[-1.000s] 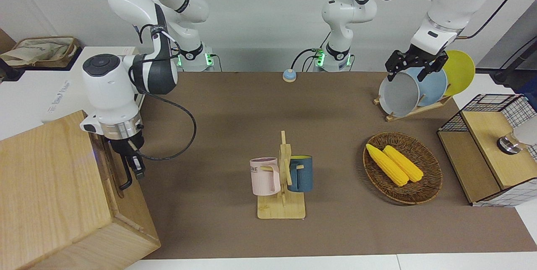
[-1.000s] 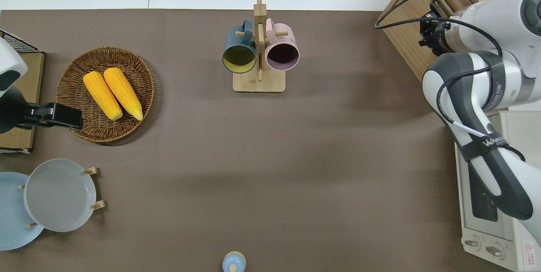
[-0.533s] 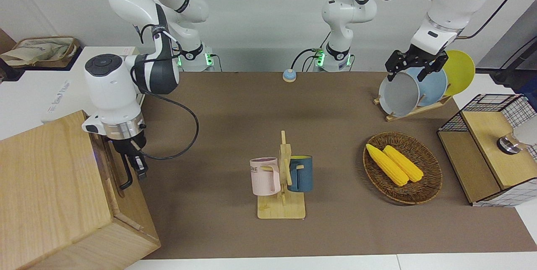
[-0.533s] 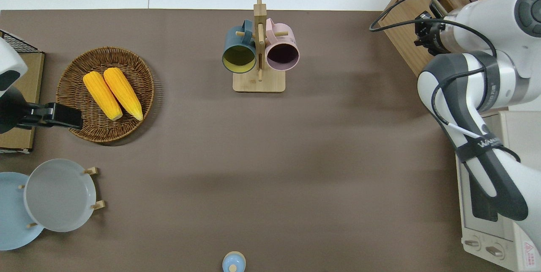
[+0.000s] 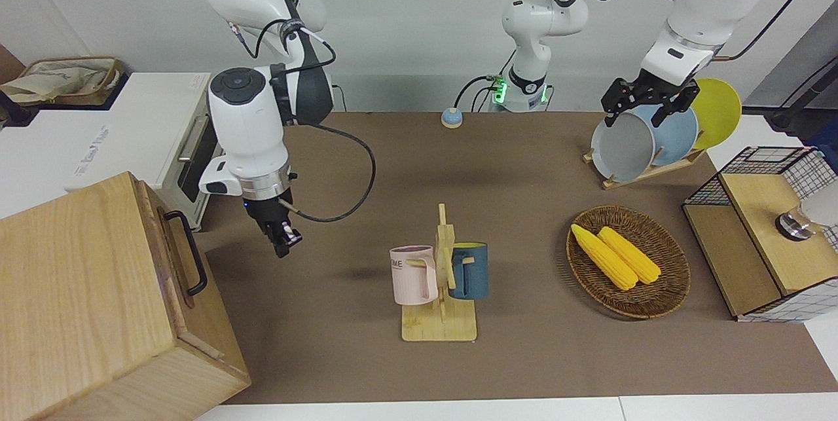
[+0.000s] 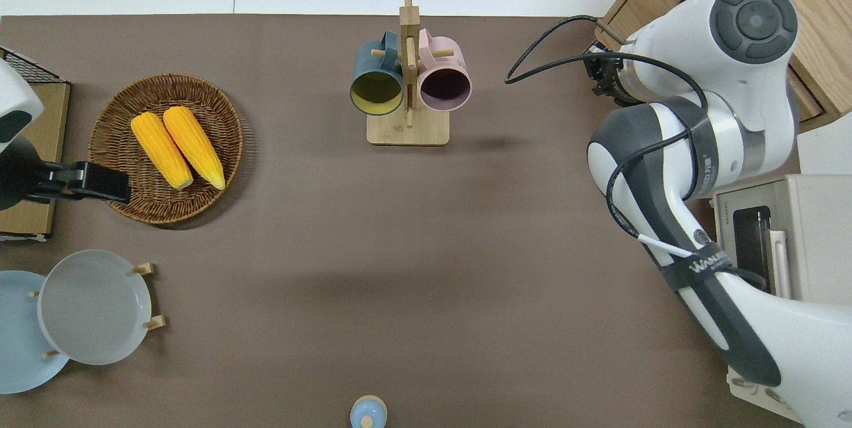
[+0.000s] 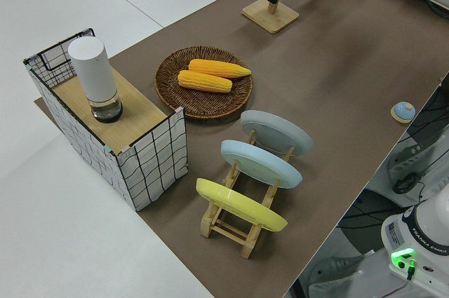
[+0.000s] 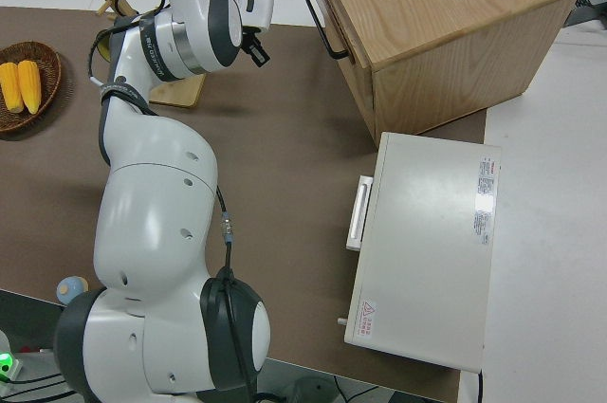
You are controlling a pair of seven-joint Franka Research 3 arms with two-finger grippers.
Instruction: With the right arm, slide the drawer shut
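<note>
- The right arm (image 5: 252, 120) has swung away from the wooden cabinet (image 5: 85, 303) toward the middle of the table.
- Its right gripper (image 5: 283, 239), earlier at the drawer's black loop handle (image 5: 190, 254), now hangs over bare brown table (image 5: 366, 165), apart from it.
- The drawer (image 5: 171, 247) sits flush in the cabinet.
- The white oven (image 5: 190, 146), formerly hidden by the arm, now shows.

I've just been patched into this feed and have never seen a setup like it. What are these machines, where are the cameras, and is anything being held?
Two white robot arms work at a brown table. One camera faces them, one looks straight down, and one sits at each end.

The right gripper hangs over bare table, apart from the drawer of the wooden cabinet, and holds nothing. The drawer looks pushed in. The left arm is parked.

Also there: a mug rack, a basket of corn, a plate rack and a toaster oven.
</note>
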